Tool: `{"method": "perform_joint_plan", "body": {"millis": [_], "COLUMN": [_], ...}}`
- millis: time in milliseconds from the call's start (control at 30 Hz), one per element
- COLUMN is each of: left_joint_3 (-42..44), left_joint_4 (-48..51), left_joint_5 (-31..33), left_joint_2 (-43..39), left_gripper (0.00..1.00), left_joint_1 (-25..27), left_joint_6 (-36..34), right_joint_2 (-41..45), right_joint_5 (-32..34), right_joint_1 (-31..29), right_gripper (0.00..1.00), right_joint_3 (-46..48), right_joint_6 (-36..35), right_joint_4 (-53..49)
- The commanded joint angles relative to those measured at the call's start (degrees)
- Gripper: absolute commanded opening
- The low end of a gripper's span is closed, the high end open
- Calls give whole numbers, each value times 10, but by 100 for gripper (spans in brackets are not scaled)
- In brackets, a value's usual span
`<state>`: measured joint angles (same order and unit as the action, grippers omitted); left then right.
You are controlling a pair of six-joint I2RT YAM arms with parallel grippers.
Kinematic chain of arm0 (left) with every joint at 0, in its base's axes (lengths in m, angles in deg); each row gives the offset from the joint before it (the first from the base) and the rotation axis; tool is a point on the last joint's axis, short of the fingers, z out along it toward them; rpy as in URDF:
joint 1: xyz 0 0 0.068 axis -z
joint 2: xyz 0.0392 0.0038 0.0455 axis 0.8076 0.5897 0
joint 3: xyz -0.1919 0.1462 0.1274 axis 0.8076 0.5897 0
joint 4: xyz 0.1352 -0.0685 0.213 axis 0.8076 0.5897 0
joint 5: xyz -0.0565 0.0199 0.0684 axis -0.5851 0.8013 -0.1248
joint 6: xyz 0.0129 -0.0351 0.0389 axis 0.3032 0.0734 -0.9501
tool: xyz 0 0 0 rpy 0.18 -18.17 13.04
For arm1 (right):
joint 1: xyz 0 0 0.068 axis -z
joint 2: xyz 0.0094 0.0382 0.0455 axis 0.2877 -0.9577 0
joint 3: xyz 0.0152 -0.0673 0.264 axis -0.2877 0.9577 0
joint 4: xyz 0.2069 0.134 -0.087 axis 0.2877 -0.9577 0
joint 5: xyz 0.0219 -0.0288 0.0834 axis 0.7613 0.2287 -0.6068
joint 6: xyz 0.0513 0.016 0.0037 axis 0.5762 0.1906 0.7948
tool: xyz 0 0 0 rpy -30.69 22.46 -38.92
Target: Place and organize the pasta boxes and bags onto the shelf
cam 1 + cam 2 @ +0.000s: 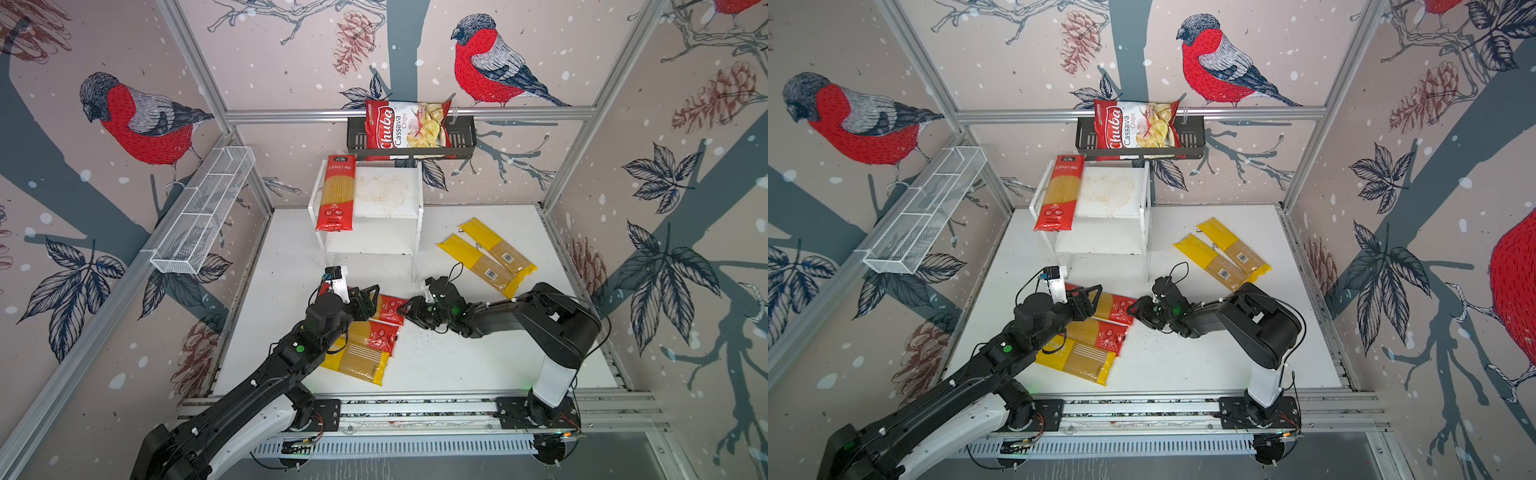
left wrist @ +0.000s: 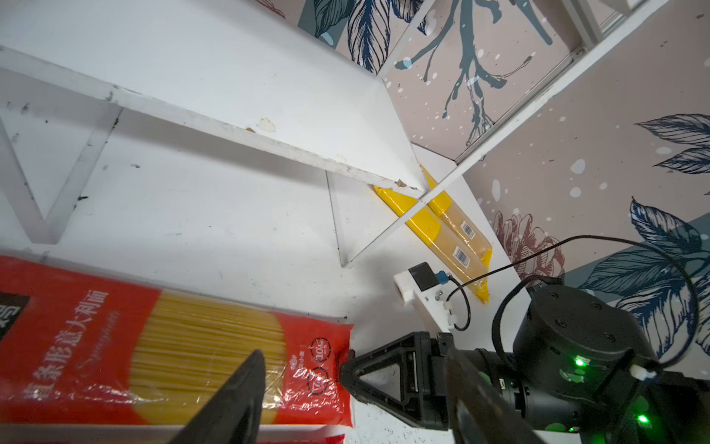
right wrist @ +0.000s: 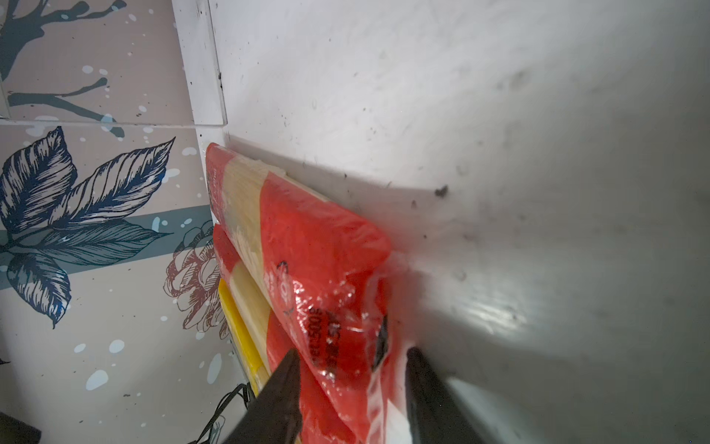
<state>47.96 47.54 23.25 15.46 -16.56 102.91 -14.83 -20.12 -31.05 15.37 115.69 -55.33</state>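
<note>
One red-ended spaghetti packet (image 1: 336, 195) lies along the left side of the white shelf's stained top (image 1: 390, 191). Near the table's front left, two red-ended packets and a yellow one (image 1: 361, 361) lie side by side. My left gripper (image 1: 374, 303) (image 2: 353, 353) hovers open over the farthest red-ended packet (image 1: 390, 307) (image 2: 192, 346). My right gripper (image 1: 405, 309) (image 3: 352, 353) straddles that packet's red end (image 3: 326, 269); one finger touches it and a small gap shows at the other. Two yellow packets (image 1: 486, 257) lie at the right.
A Cassava Chips bag (image 1: 409, 124) sits in the black wall basket (image 1: 461, 141) just above the shelf. A white wire mesh tray (image 1: 203, 216) hangs on the left wall. Dark crumbs (image 1: 419, 336) dot the table by my right gripper. The shelf's thin legs (image 1: 415, 266) stand close behind both grippers.
</note>
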Motion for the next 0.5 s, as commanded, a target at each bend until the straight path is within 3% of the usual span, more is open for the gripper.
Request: {"method": "perform_joint_plan", "body": {"millis": [0, 200, 467], "left_joint_3": [3, 8, 27], "left_joint_4": [-28, -42, -61], "left_joint_5": [2, -20, -29], "left_joint_2": [12, 23, 30], "left_gripper": [72, 72, 72], "left_joint_1": [0, 0, 0], "left_joint_6": [-7, 17, 19], "right_joint_2": [-7, -8, 40], "right_joint_5": [-17, -19, -14], "right_joint_1": [-3, 0, 38], "right_gripper": [35, 13, 0], "right_joint_3": [-6, 9, 57], "right_joint_6": [2, 18, -30], "right_joint_4": [11, 37, -26]}}
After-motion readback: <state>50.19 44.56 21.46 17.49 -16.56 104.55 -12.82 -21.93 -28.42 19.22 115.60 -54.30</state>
